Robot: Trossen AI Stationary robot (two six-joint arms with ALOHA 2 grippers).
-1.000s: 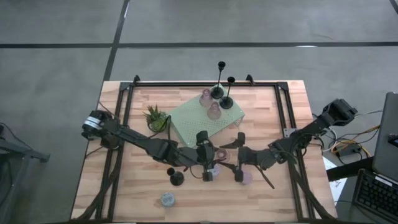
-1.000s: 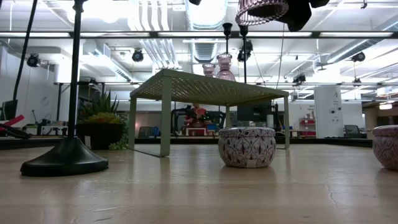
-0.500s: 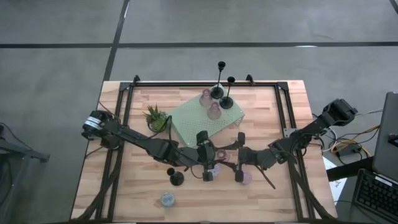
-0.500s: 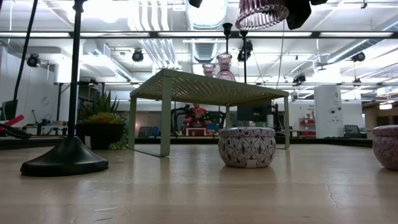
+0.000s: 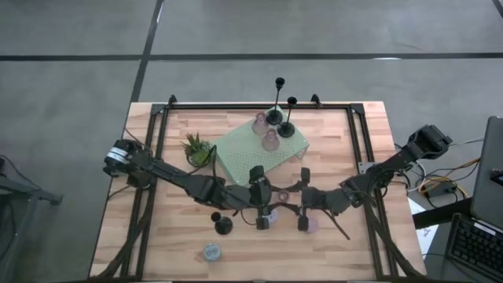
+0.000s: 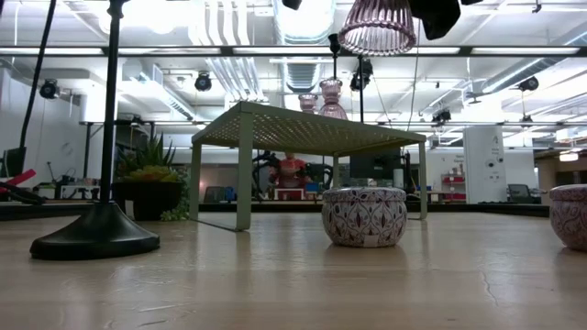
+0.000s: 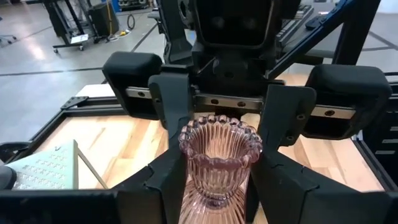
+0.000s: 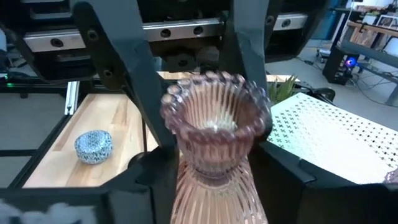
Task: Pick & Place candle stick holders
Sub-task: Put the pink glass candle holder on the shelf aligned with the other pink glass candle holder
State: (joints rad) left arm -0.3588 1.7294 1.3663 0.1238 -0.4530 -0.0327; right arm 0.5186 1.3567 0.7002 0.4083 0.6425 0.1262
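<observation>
Near the centre of the high view, the left gripper (image 5: 271, 196) and right gripper (image 5: 292, 198) both clasp one pink glass cup (image 5: 281, 196), held above the table (image 5: 354, 157).

Glass cup (image 6: 377, 25) rim beyond low view's top edge.

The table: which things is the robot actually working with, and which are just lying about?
In the job: pink glass cup raised between left hand and right hand; two more cups; three black sticks; three pucks.
Lying about: potted plant; green stand.
</observation>
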